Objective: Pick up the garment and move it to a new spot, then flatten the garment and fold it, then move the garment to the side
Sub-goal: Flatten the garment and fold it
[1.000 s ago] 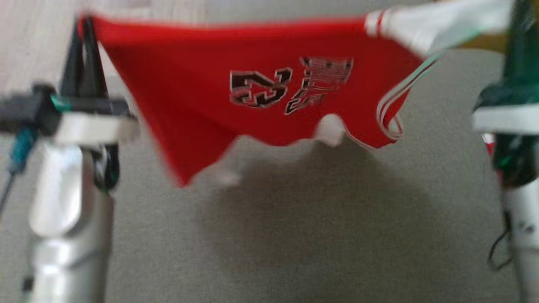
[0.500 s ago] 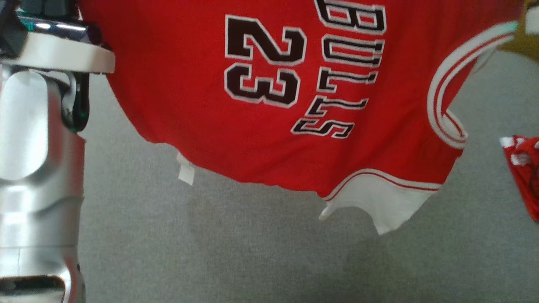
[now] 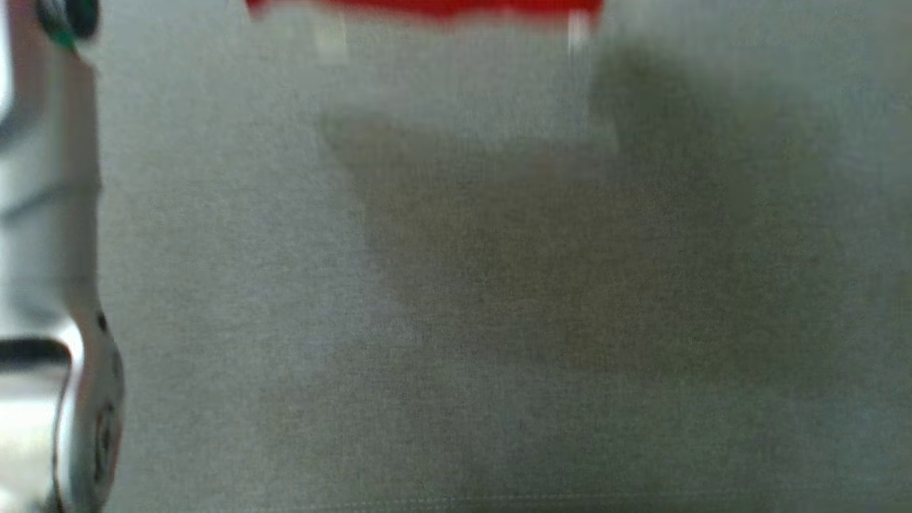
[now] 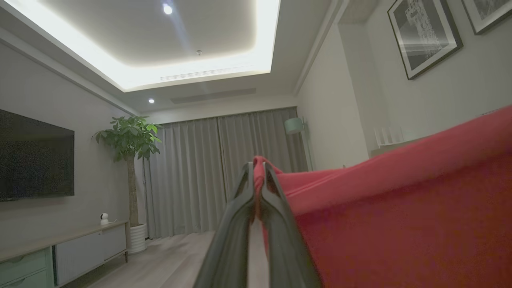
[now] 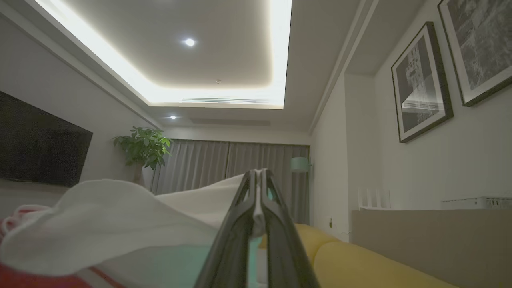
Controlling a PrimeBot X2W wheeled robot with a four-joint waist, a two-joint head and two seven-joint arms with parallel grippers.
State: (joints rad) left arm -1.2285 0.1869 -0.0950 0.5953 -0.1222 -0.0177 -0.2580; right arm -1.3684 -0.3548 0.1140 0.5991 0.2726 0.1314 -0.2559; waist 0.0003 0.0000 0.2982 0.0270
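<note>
Two pincers were clamped tight on the garment (image 4: 400, 208), which hung stretched between them, seemingly clear of the grey surface (image 3: 214, 285) below. The left pincer (image 4: 258, 167) had a red corner pinched at its very tips, the cloth running off to its right side. The right pincer (image 5: 259, 173) nipped the white sleeve end (image 5: 104, 216), the cloth draping away to its left. Judging by the sag and soft folds, the shirt was light, limp and easily bunched. Hems and trimmed edges looked the surest holds, since a thin single layer might creep out.
</note>
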